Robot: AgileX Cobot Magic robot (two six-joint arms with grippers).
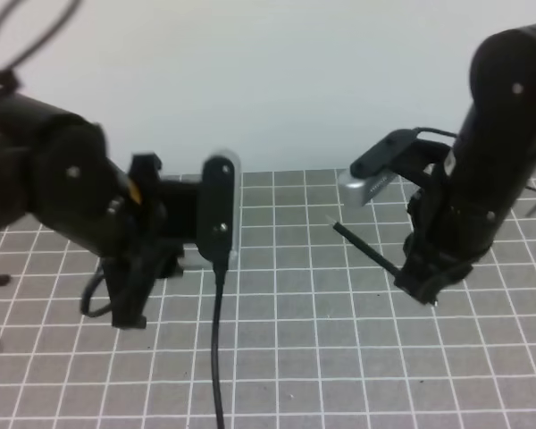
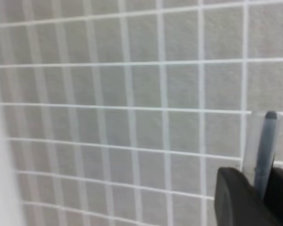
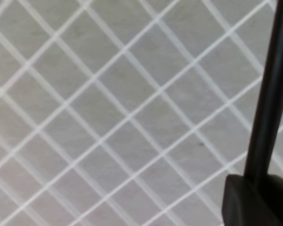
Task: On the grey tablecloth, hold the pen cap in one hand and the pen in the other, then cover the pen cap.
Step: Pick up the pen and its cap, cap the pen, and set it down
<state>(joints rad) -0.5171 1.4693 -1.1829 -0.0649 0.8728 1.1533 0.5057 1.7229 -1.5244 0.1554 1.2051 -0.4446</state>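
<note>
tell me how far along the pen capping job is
Done: both pieces are picked up. The right tool holds the pen above the grey tablecloth, and the left tool holds the pen cap. In hand: both are lifted but apart. Left: line them up and push the cap on.

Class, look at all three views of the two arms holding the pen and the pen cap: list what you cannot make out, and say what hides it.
- Left gripper: cut off by the left wrist view's corner.
- Pen cap: blurred, its lower end between the fingers; unseen in the high view.
- Pen: tip beyond the right wrist view's top edge.
- Right gripper: cropped by the frame corner.
</note>
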